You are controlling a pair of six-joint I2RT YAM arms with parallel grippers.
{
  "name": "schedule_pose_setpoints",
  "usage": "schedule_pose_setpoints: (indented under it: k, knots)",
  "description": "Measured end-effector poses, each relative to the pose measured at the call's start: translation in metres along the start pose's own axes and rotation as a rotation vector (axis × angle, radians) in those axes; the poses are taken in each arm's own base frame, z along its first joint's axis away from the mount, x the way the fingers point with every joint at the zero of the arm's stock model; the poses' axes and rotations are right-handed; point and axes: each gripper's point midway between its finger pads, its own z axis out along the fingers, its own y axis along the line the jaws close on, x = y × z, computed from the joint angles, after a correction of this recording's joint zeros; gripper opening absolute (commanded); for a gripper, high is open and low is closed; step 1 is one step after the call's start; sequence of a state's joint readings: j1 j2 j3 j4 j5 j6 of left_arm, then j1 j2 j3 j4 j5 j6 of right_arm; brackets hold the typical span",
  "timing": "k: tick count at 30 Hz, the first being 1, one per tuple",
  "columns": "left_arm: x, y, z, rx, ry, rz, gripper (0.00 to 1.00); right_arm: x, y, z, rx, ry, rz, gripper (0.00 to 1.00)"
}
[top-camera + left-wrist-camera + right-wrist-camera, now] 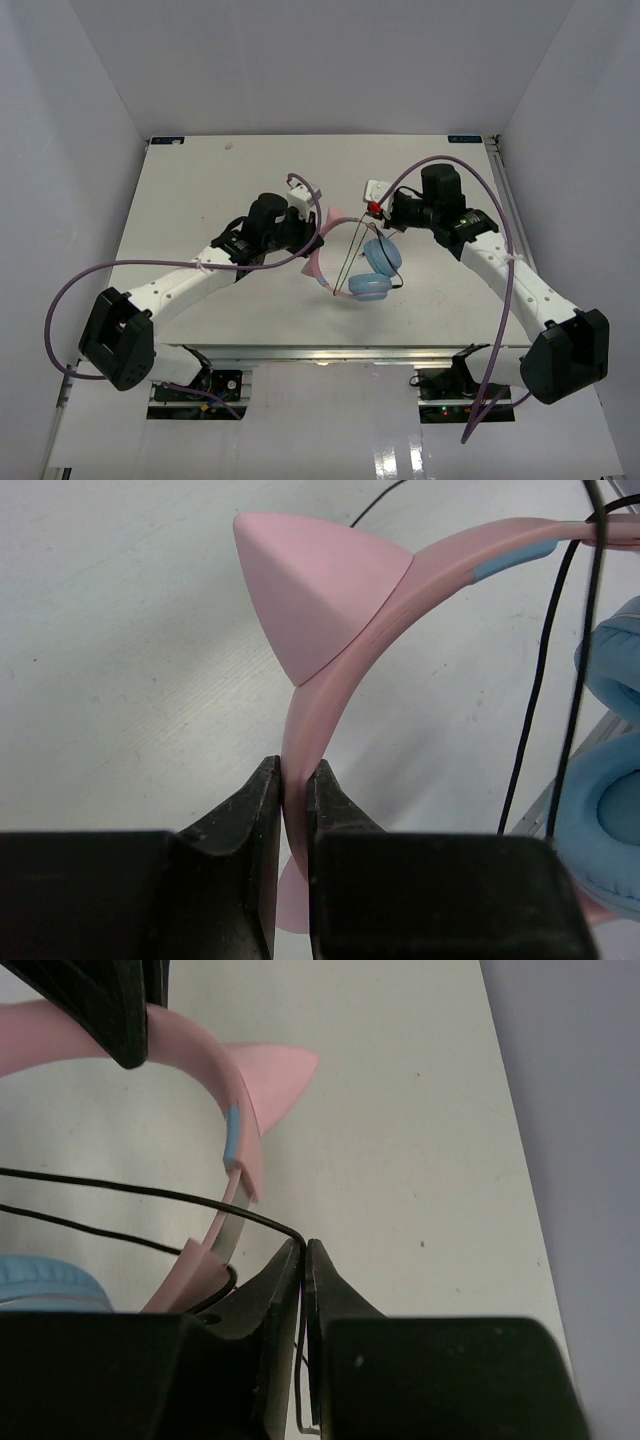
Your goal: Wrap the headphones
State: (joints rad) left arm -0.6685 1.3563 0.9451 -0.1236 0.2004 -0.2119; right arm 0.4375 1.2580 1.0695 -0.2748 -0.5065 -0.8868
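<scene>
The headphones [350, 265] are held between both arms over the middle of the table. They have a pink headband [322, 258] with cat ears and two light blue ear cups [380, 257]. My left gripper [308, 237] is shut on the headband [310, 720], just below a pink cat ear [315, 590]. My right gripper [379, 212] is shut on the thin black cord [150, 1192], which bends into its tips [303, 1250]. In the top view the cord [352, 255] runs taut down across the headphones. An ear cup [610, 830] and two cord strands [535, 700] show at the right of the left wrist view.
Purple arm cables [470, 175] loop above both arms. The white table [200, 180] is walled at the left, back and right. Its near edge [330, 350] lies just below the headphones. The left gripper's finger [120, 1000] shows at the top left of the right wrist view.
</scene>
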Motion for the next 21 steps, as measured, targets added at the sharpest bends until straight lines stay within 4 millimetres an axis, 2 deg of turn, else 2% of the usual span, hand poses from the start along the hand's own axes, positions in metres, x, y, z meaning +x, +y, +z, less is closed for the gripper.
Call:
schedule_pose_setpoints:
  k: [6, 9, 14, 17, 19, 21]
  knots:
    - [0.002, -0.011, -0.003, 0.059, 0.031, 0.019, 0.0, -0.011, 0.011, 0.004, -0.088, -0.117, 0.069, 0.15]
    - [-0.008, -0.016, -0.007, 0.071, 0.026, 0.016, 0.0, -0.011, 0.019, 0.003, -0.135, -0.177, 0.119, 0.3]
    - [-0.039, -0.03, -0.021, 0.083, 0.004, 0.016, 0.0, -0.011, 0.03, 0.004, -0.209, -0.269, 0.228, 0.61]
    - [-0.064, -0.041, -0.032, 0.092, -0.023, 0.011, 0.0, -0.012, 0.045, 0.007, -0.256, -0.334, 0.299, 0.65]
    - [-0.086, -0.046, -0.041, 0.087, -0.063, -0.003, 0.0, -0.01, 0.061, 0.01, -0.303, -0.366, 0.376, 0.65]
    - [-0.104, -0.048, -0.05, 0.071, -0.092, -0.012, 0.0, -0.009, 0.068, 0.014, -0.335, -0.398, 0.443, 0.65]
